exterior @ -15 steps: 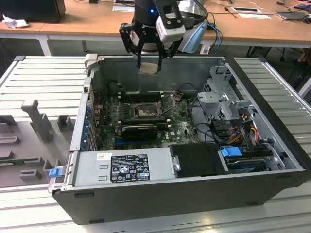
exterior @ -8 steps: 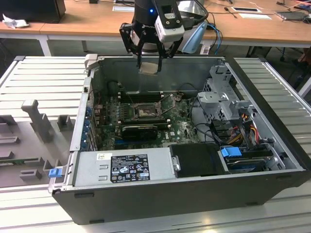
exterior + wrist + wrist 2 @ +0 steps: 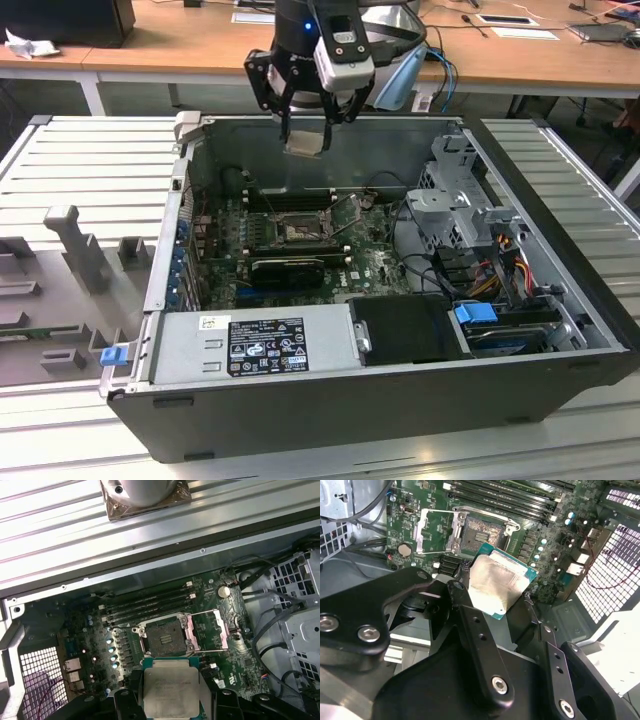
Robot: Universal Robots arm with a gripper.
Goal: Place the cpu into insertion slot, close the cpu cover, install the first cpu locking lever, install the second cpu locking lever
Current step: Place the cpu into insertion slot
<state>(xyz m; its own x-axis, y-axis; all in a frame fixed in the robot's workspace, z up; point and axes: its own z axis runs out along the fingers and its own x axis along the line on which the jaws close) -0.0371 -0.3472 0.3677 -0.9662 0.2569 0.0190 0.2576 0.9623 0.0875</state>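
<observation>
Item one: my pincer [image 3: 305, 135], clenched on the cpu [image 3: 303, 143]; I am gripping the chip by two opposite edges, one black finger [image 3: 461, 591] pressing on each side. The cpu's silver-grey top [image 3: 496, 582] is facing both wrist cameras, a green rim showing round it in the second wrist view, and it is sitting roughly level between my fingers in the first wrist view [image 3: 171, 690]. Item two: the place of the cpu; I am holding it in the air over the open computer case [image 3: 300, 405], near the case's far wall in the exterior view, well apart from the board underneath. Item three: the insertion slot [image 3: 165, 634], lying bare on the green motherboard [image 3: 372, 265], its contact field showing in the second wrist view [image 3: 483, 532]. Item four: the cpu cover [image 3: 212, 629], lying swung open just beside the slot, its square window showing the board through it [image 3: 431, 530]. Item five: a row of long memory slots [image 3: 150, 604], running along the far side of the slot from my fingers. Item six: a grey power supply [image 3: 255, 345] with a label, sitting at the case's near edge in the exterior view. Item seven: a ribbed metal table [image 3: 85, 165], carrying the case.
</observation>
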